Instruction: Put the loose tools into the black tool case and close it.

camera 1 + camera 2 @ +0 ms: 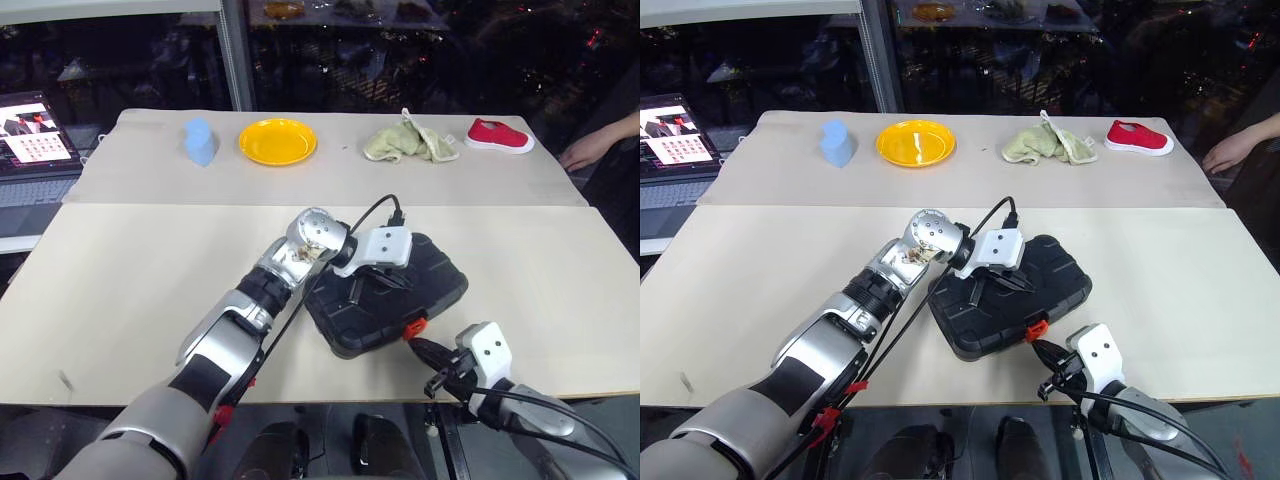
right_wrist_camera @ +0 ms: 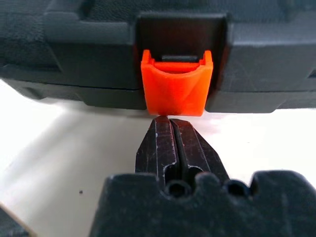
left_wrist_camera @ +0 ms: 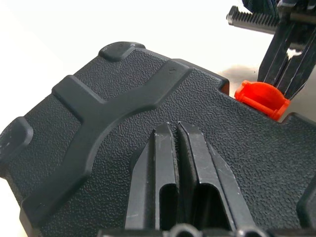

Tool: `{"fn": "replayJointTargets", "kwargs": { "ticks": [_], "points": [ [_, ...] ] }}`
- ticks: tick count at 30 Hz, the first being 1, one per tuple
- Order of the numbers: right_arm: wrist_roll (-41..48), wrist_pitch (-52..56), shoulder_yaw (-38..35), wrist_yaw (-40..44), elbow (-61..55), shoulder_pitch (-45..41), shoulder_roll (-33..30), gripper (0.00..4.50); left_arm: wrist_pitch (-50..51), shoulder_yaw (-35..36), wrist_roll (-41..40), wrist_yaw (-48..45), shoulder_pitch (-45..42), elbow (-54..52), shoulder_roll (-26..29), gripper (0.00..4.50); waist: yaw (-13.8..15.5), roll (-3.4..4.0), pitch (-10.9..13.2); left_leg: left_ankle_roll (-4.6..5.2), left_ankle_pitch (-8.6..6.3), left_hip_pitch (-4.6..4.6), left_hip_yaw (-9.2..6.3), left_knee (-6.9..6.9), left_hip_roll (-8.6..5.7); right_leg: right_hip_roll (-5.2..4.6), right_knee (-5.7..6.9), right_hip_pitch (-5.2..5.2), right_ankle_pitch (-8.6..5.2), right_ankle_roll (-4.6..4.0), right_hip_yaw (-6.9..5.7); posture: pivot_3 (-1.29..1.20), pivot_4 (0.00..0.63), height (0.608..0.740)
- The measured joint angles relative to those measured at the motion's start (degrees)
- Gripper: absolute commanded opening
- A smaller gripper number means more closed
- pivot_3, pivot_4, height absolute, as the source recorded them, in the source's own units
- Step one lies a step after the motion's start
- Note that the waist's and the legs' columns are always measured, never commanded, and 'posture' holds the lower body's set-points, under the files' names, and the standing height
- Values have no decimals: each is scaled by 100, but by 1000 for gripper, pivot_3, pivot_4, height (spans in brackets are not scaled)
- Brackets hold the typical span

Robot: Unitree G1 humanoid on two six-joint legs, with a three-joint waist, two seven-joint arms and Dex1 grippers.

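Note:
The black tool case point(image 1: 432, 282) lies closed on the table, its ribbed lid point(image 3: 98, 98) up and its orange latch point(image 1: 412, 326) facing the near edge. My left gripper point(image 3: 174, 129) is shut, and its fingertips rest on the lid near the middle. My right gripper point(image 2: 170, 121) is shut and empty. It points at the orange latch point(image 2: 175, 89) from the front, with its tips right under the latch's lower edge. Past the lid, the left wrist view also catches the right gripper point(image 3: 284, 64) at the latch point(image 3: 261, 98). The loose tools are out of view.
Along the far side of the table sit a blue object point(image 1: 200, 140), a yellow plate point(image 1: 277, 141), a green cloth point(image 1: 410, 142) and a red shoe point(image 1: 499, 135). A person's hand point(image 1: 590, 148) rests at the far right corner. A laptop point(image 1: 35, 130) stands off to the left.

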Motion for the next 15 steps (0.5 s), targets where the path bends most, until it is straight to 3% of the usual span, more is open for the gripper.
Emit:
{"fn": "replayJointTargets", "kwargs": {
  "ticks": [6, 15],
  "points": [
    [458, 632, -383, 205, -202, -396, -391, 0, -24, 22, 7, 25, -9, 50, -2, 290, -17, -4, 2, 4, 3, 1, 0, 4, 4, 0, 0, 4, 0, 0, 0, 0, 150, 740],
    [509, 826, -397, 353, -126, -600, -555, 0, -18, 34, 17, 102, -1, 61, -25, 290, -22, -5, 2, 4, 3, 2, 1, 5, 6, -1, 1, 5, 0, 1, 0, 0, 150, 740]
  ]
}}
